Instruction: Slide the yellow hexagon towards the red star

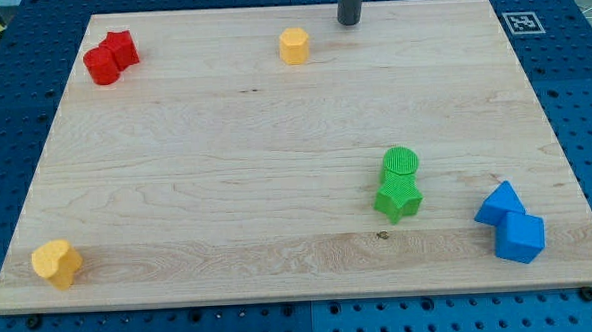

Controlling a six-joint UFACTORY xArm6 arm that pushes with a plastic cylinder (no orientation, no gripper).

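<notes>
Wooden desk (275,147) on a blue perforated base (583,93), with a small black-and-white marker (522,22) just off the top right corner.

My tip (349,22) down near the top edge, a little right of the middle, at the end of a straight dark rod. Claw state: cannot tell, with only that rod in view. Touching no block.

Yellow hexagon (294,46) near the top edge, about midway along it, just to the view's left of my tip and slightly lower; close, but apart from it. Standing alone, flat on the wood.

Red star (122,47) near the top left corner, well apart from the yellow hexagon, along roughly the same line under the top edge. Pressed against its lower left side, a second red block (100,66), rounded, exact shape hard to make out.

Towards the bottom right: green cylinder (401,162) touching a green star (397,198) directly below it. Further right, close to the bottom right corner, two blue blocks touching: upper blue block (500,203), angular with a pointed top, and blue cube (521,237) beneath it, near the bottom edge.

In the bottom left corner, a lone yellow block (57,263), lobed, perhaps heart-shaped, far from everything else.
</notes>
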